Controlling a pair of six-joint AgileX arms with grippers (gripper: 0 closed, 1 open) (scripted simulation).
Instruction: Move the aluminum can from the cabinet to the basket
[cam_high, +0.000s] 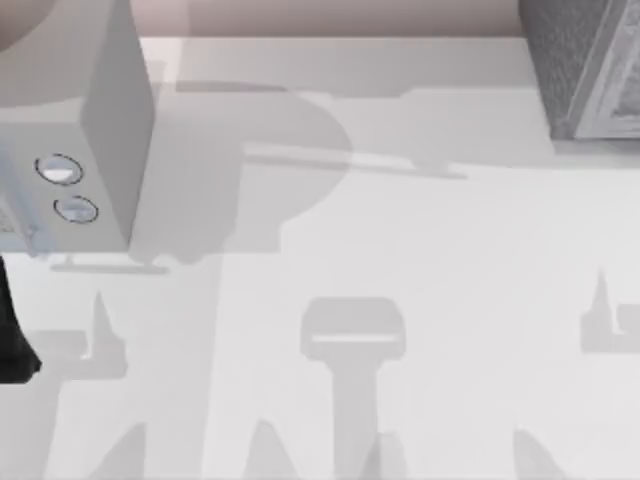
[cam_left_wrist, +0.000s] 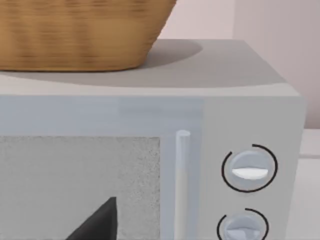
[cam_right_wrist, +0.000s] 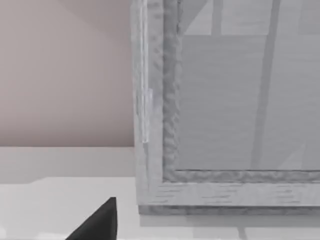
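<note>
The aluminum can is out of view. A woven tan basket (cam_left_wrist: 75, 35) stands on top of a grey microwave (cam_left_wrist: 150, 110), which sits at the table's left (cam_high: 100, 130). The grey cabinet (cam_high: 590, 70) stands at the back right; its pale framed door (cam_right_wrist: 225, 100) faces the right wrist camera from close by. A dark tip of my left gripper (cam_left_wrist: 97, 222) juts in before the microwave's door. A like dark tip of my right gripper (cam_right_wrist: 97, 222) hangs over the table just short of the cabinet's front corner. Nothing shows in either gripper.
The microwave has a vertical handle (cam_left_wrist: 182, 180) and two round dials (cam_left_wrist: 249, 169). The white table (cam_high: 400, 250) stretches between microwave and cabinet, crossed by arm shadows. A black part of my left arm (cam_high: 15, 340) sits at the left edge. A pinkish wall runs behind.
</note>
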